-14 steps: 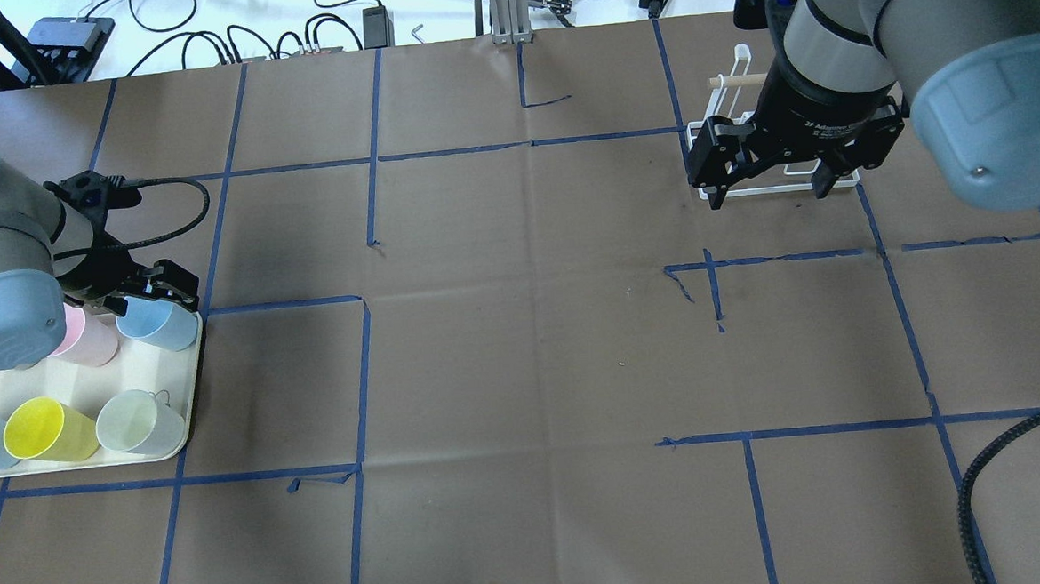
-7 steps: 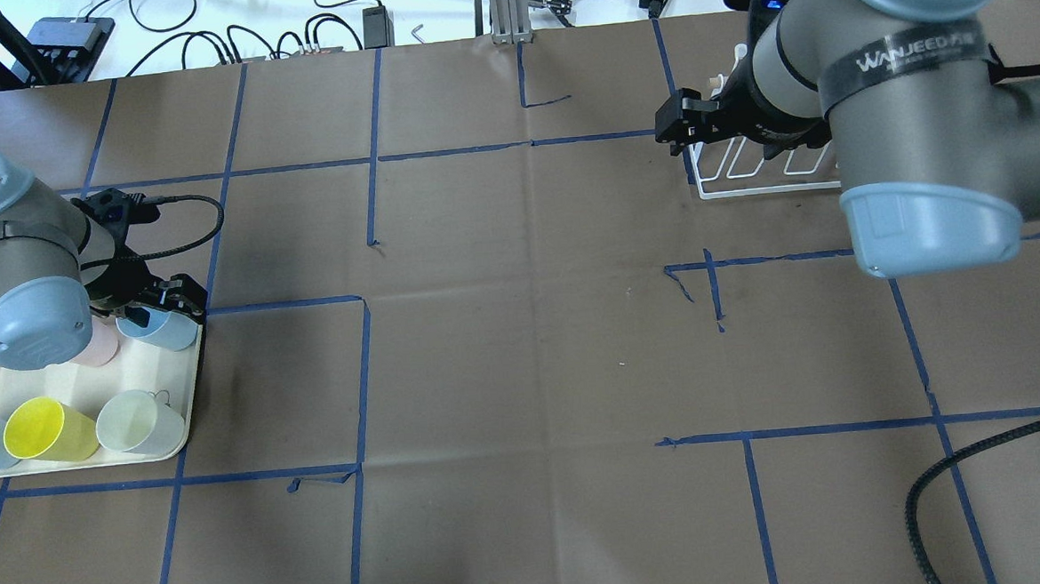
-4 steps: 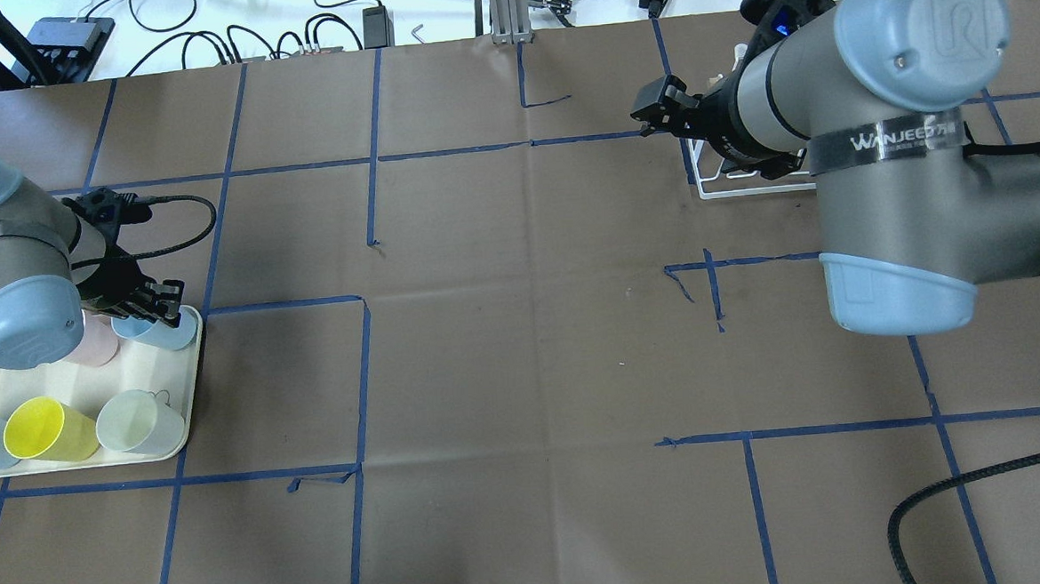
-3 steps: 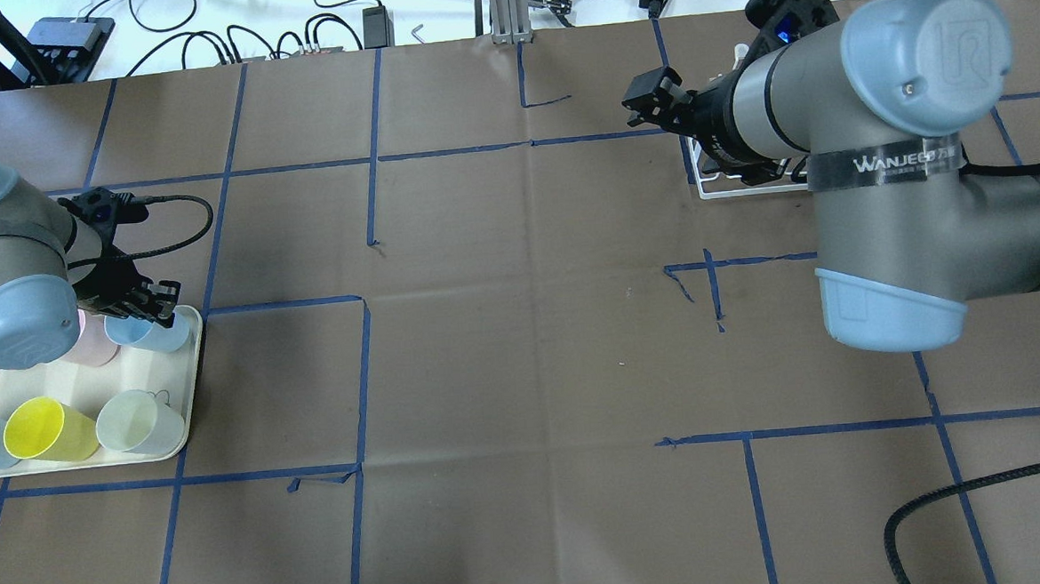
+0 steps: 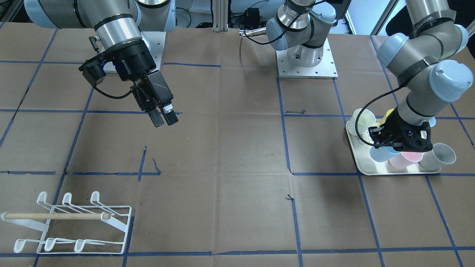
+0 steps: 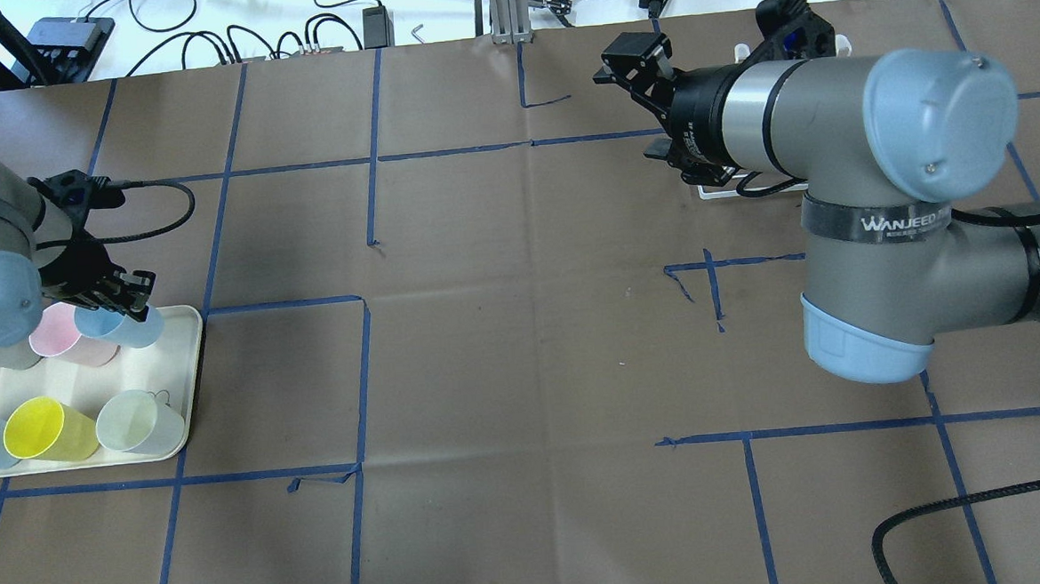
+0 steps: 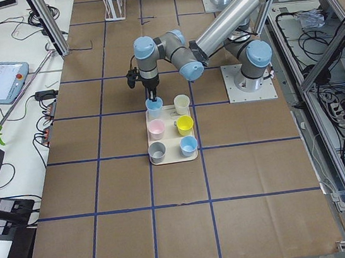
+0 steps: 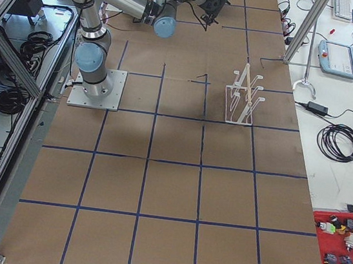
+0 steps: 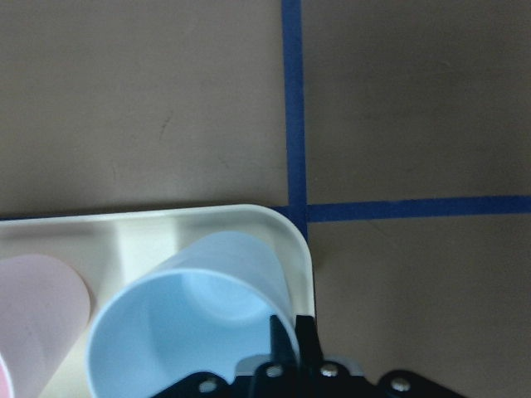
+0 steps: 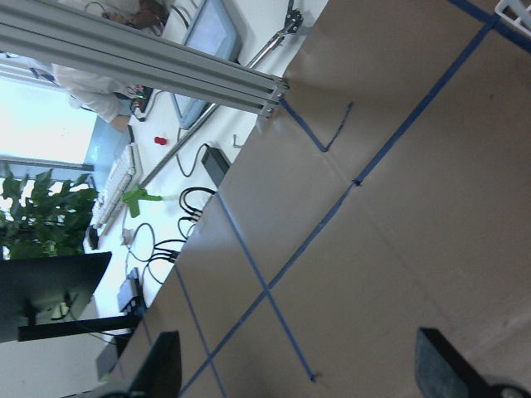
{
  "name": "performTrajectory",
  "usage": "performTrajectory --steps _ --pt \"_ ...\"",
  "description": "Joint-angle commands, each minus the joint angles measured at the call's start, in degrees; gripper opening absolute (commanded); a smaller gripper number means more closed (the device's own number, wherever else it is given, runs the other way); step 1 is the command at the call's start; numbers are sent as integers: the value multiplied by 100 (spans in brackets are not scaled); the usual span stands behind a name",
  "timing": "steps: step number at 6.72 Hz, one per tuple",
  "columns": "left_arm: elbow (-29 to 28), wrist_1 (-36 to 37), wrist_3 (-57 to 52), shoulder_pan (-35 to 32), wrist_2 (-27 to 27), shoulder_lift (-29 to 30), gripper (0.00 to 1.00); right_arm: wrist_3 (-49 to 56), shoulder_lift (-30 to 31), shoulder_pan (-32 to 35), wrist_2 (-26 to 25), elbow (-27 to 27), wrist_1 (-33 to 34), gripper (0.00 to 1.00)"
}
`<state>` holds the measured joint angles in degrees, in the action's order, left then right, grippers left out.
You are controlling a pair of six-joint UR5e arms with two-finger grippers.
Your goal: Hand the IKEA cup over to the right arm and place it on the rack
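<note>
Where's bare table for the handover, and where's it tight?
Bare: the wide middle of the table, between the tray and the rack. The rack's prongs are empty too. Crowded: the tray, six cups packed together, with the left gripper pinching the blue cup at its rim.

light: bright, even | shadows: soft | glare: blown-out left edge, right wrist view

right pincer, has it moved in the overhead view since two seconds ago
Yes. The right pincer swung left and farther from the robot, from above the rack to past its left end.
</note>
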<state>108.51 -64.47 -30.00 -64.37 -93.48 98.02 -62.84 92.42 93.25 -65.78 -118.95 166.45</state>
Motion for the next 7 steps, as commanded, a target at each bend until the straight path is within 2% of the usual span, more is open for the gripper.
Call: performTrajectory --steps 1,2,3,4,6,7 --pt "-1587 -2148 73 -625 -3 -196 0 -1060 -101 53 433 -40 1128 100" --pt "-2075 -2601 91 -1108 40 -152 0 -1385 -310 131 408 -40 2057 100" --pt "-2227 -2623 178 -1495 337 -152 0 -1693 -521 289 382 -49 2510 100" --pt "-2194 -2562 292 -1621 749 -204 0 -1966 -593 342 355 -101 2610 100" --pt "-2133 -2370 276 -1640 2423 -371 0 -2468 -594 343 285 -338 3215 100" --pt "-2071 -2003 249 -1640 3180 -354 0 -2478 -611 334 6 -426 3218 100"
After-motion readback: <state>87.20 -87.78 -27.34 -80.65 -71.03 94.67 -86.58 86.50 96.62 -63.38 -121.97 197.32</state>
